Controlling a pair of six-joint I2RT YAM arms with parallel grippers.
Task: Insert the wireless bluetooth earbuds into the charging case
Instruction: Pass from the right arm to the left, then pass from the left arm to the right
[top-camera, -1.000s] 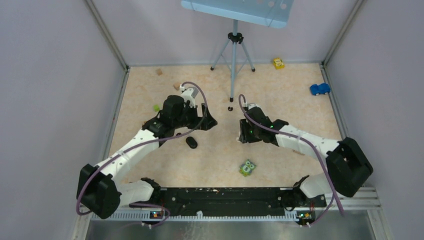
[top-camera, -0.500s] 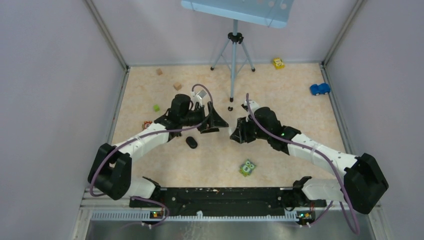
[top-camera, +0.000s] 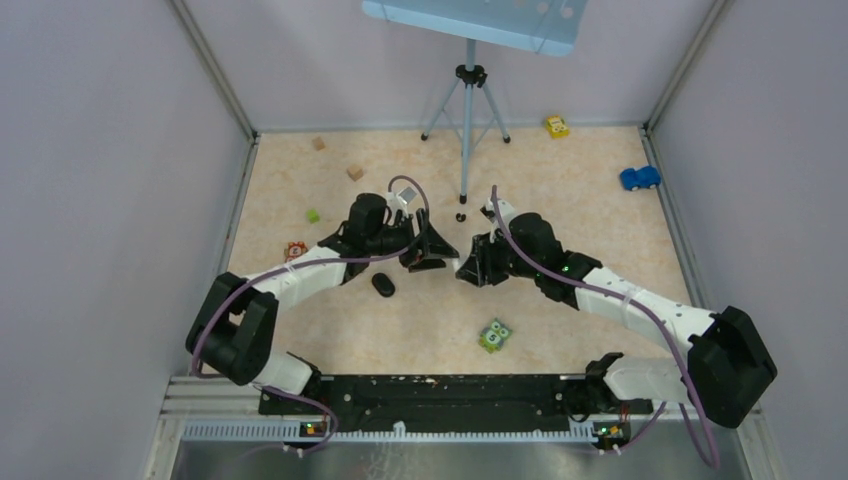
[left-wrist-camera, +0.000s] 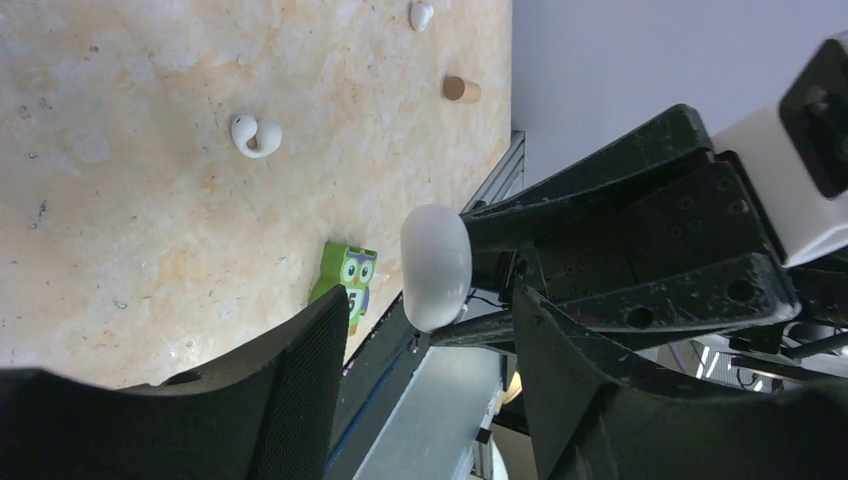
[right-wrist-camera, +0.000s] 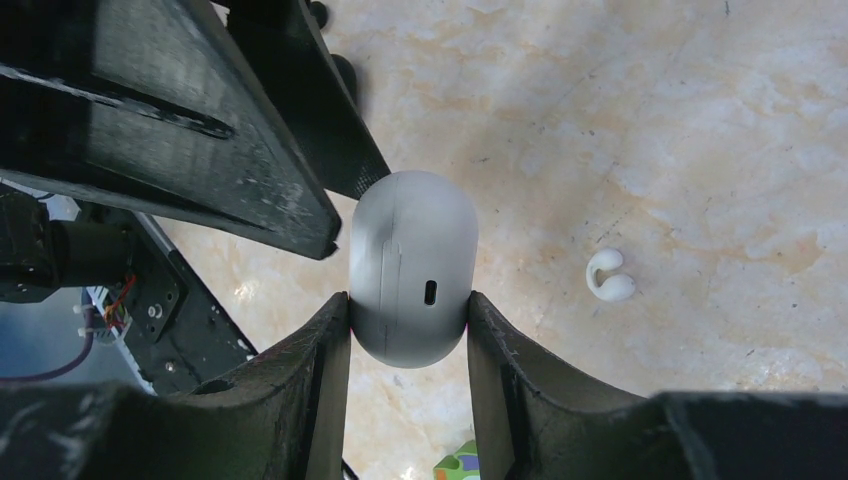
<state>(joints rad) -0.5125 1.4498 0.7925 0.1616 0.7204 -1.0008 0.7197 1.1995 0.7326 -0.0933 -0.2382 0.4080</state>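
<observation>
I see the right gripper (right-wrist-camera: 408, 302) clenched on the white charging case (right-wrist-camera: 412, 250), one finger on each long side, holding it up off the table (top-camera: 400, 335) at the centre of the top view. The left gripper (left-wrist-camera: 428, 300) is closing, jaws partly open, with the case's rounded end in the gap; one tip sits right at the case's upper left in the right wrist view, and I can't tell if it makes contact. A white earbud (left-wrist-camera: 255, 135) lies loose on the table in the upper left of the left wrist view, and a black earbud sits by the tripod (top-camera: 467, 110) foot.
</observation>
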